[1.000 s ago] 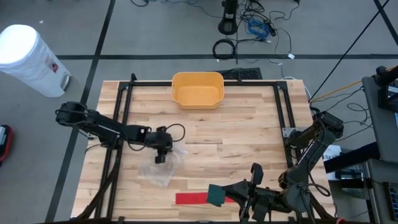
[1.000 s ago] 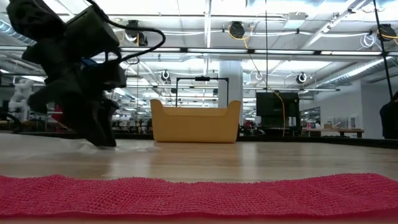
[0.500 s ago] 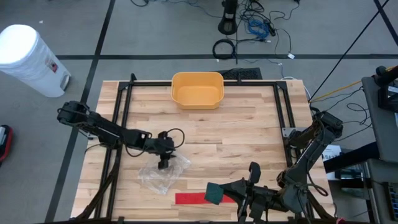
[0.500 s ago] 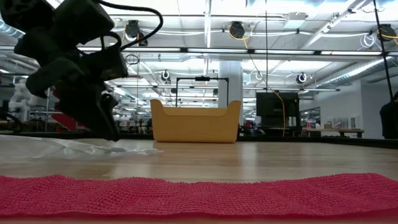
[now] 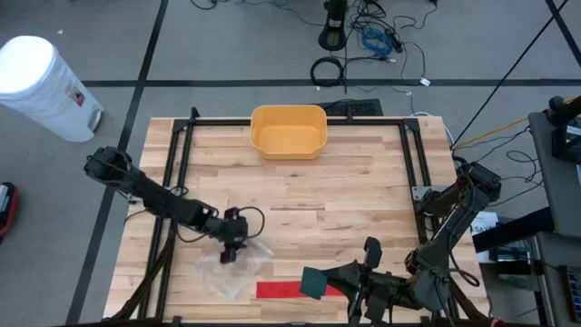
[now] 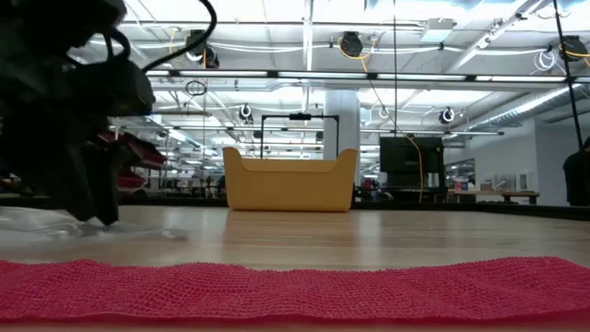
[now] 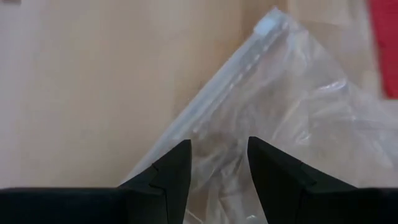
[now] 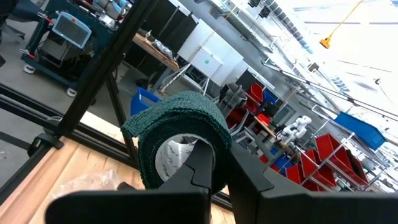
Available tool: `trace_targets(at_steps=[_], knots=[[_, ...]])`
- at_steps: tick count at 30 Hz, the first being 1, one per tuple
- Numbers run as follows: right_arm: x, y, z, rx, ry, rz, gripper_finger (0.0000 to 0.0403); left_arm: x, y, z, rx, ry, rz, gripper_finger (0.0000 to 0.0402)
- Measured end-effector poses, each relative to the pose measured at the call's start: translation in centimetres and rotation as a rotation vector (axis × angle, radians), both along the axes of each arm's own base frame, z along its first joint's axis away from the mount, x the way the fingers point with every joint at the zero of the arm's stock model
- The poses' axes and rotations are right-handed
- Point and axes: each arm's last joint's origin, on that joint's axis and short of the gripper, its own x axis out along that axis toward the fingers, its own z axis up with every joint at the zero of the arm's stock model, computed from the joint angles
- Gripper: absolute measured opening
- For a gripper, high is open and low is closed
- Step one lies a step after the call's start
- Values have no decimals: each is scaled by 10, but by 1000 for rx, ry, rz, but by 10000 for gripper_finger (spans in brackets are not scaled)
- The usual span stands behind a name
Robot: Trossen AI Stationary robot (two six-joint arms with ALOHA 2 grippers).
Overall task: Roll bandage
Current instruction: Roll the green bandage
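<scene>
Wooden table (image 5: 363, 195), right tool (image 8: 208, 163) gripping bandage roll (image 8: 177, 134).

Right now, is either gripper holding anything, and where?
Right gripper pinches the dark green bandage roll through its rim. Left gripper is open over the clear plastic bag.

The table (image 5: 363, 182) is pale wood in planks with a smooth, slightly shiny finish, framed by matt black metal rails (image 5: 182, 154). The bag (image 7: 292, 118) is thin, clear, crinkled plastic that glints, while the red bandage (image 6: 295, 286) and the green roll (image 8: 177, 121) are matt, coarse woven cloth. The yellow tub (image 5: 288, 131) looks like smooth plastic.
</scene>
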Motion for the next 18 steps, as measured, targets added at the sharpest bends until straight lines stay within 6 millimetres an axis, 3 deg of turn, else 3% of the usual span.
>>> trace_targets(at_steps=[11,18], knots=[[0,0,0,-6,1,-1,20,-2,-24,29,44,144,164,164],[0,0,0,-7,3,0,20,-27,-25,20,67,290,448,164]])
